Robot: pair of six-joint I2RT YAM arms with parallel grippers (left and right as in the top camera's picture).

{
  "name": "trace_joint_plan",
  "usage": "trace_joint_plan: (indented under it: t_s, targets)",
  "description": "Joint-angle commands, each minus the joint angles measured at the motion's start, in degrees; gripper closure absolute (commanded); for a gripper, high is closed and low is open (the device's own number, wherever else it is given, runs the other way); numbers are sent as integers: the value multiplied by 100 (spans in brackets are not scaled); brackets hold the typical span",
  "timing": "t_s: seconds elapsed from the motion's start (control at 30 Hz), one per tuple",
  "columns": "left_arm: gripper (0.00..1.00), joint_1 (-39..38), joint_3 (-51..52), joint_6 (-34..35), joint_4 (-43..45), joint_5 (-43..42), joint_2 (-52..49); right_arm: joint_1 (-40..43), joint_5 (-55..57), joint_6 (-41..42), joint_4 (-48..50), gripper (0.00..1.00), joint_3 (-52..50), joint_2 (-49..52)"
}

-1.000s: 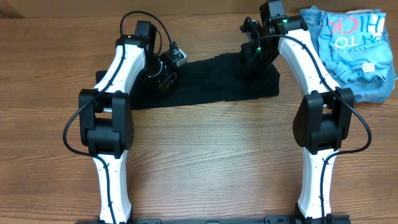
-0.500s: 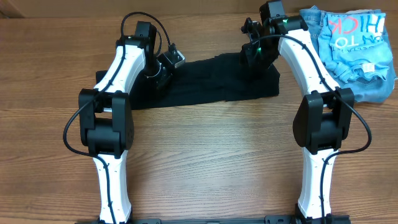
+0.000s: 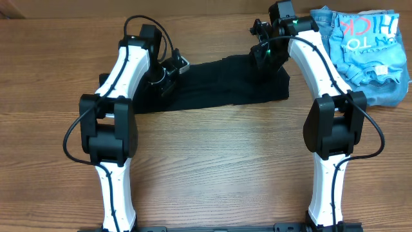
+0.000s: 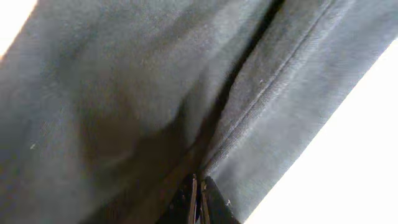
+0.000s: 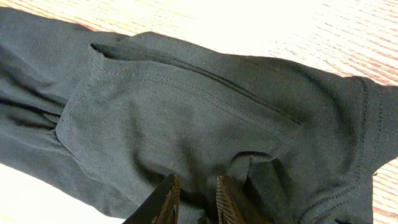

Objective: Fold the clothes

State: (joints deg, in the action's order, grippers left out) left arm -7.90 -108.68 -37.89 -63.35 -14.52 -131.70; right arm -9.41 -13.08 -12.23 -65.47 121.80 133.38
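Overhead: the left end effector (image 3: 169, 72) has just closed at the left end of the black T-shirt (image 3: 219, 84), which lies as a band across the upper middle of the bench (image 3: 206, 167). Only the left end now looks gripped, so the fold probably can't start yet.

Left wrist: at bottom centre the fingertips (image 4: 191, 200) meet on a ridge of fabric.

Right wrist: the right end effector (image 5: 194, 199), narrowly parted, hovers over bunched cloth at the bottom edge. Both arms reach forward, wrists tipped down.

A black T-shirt (image 3: 219, 84) is stretched along the tabletop (image 3: 219, 161), its ends under the left hand (image 3: 168, 72) and right hand (image 3: 262, 57); blue clothes (image 3: 364, 51) are heaped nearby.
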Motion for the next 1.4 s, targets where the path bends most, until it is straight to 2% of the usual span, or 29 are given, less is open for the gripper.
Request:
trace_joint_plan:
  t_s: [0.0,0.2,0.43,0.6,0.63,0.67,0.8,0.83,0.87,0.9,0.93,0.97,1.03,1.1,1.27,1.37]
  targets:
    - [96,-144,-114,234,-190,-11,509,15,15,-22,20,76,-31,-50]
    - [96,-492,-94,339,-531,-26,503,15,15,-22,20,76,-28,-50]
    - [90,-525,181,339,-761,192,501,15,15,-22,20,75,-31,-50]
    - [74,-525,396,339,-861,358,501,15,15,-22,22,75,-31,-50]
    - [77,-527,387,343,-859,356,501,15,17,-22,24,75,-28,-50]
    - [84,-527,267,531,-863,361,529,15,17,-22,24,75,-31,-50]
    - [84,-356,-984,1926,-1099,527,691,15,15,-22,31,75,-31,-50]
    - [83,-208,-1440,2682,-1189,885,763,15,15,-20,17,75,-28,-50]
    - [77,-48,-1655,3309,-1226,1209,828,15,15,-22,11,75,-31,-50]
    - [50,103,-1720,3794,-1222,1333,883,15,15,-22,11,75,-31,-50]
    - [31,376,-1709,4444,-1207,1305,898,15,15,-22,15,75,-31,-50]
    - [22,527,-1655,4828,-1231,1320,872,15,15,-22,20,75,-31,-50]
    - [23,859,-1423,5829,-1161,1425,789,15,15,-22,20,75,-28,-50]
    - [33,1209,-929,7082,-933,1445,728,15,15,-22,20,75,-31,-50]
    - [37,1364,468,7829,66,1475,728,15,15,-22,20,75,-28,-50]
    - [39,1357,813,8470,339,1541,728,15,15,-22,20,75,-28,-50]
